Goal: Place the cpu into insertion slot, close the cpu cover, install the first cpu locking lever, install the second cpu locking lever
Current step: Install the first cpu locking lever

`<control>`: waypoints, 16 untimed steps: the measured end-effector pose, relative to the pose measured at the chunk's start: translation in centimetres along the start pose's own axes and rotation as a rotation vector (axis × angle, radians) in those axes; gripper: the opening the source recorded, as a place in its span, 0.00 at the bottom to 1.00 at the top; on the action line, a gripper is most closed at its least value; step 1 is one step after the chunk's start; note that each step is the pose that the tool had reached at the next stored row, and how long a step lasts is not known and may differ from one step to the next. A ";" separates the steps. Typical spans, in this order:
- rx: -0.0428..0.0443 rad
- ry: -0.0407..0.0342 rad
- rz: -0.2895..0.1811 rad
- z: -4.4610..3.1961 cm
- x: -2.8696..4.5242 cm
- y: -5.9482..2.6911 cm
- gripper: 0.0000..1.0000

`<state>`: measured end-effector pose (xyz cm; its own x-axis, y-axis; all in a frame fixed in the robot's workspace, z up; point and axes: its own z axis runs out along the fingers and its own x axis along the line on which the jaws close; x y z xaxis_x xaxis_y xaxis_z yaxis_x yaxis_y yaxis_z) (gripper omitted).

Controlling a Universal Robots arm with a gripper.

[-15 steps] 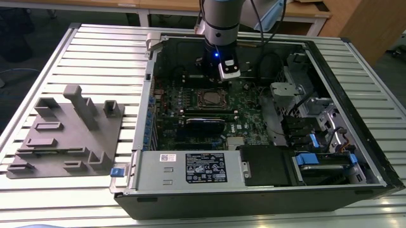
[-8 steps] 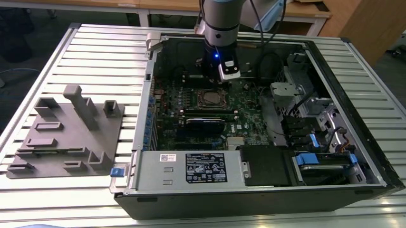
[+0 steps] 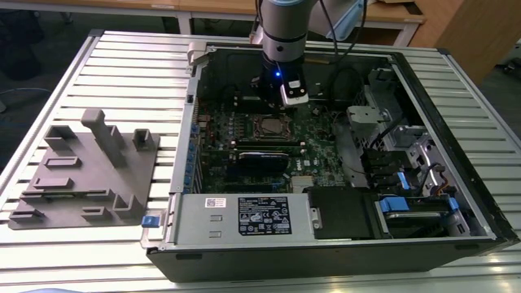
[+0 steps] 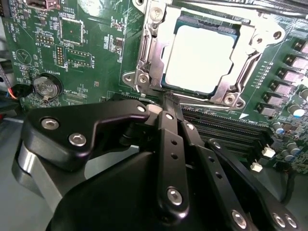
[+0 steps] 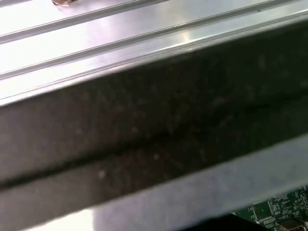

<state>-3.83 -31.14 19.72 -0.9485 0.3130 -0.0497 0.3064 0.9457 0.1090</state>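
Ribbed aluminium tabletop carries an open black steel computer case with a green circuit board inside. In the second wrist view the cpu, a small flat square chip with a smooth pale metal top, lies seated under the cpu cover, a thin silvery stamped-metal frame lying flat around it. A black metal gripper sits at that cover's edge, fingers closed tip to tip. Whether they pinch the thin wire locking lever beside the cover I cannot tell. The chip is probably light, rigid, slick-topped and fragile underneath, so best held by its edges.
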 end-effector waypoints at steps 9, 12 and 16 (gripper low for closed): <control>0.0004 -0.0001 0.000 -0.63 -0.03 0.06 0.11; 0.0004 -0.0001 0.000 -0.64 -0.02 0.10 0.11; 0.0004 -0.0001 0.000 -0.63 0.05 0.21 0.11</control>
<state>-3.86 -30.98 20.36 -0.9484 0.3130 -0.0498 0.3064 0.9457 0.1086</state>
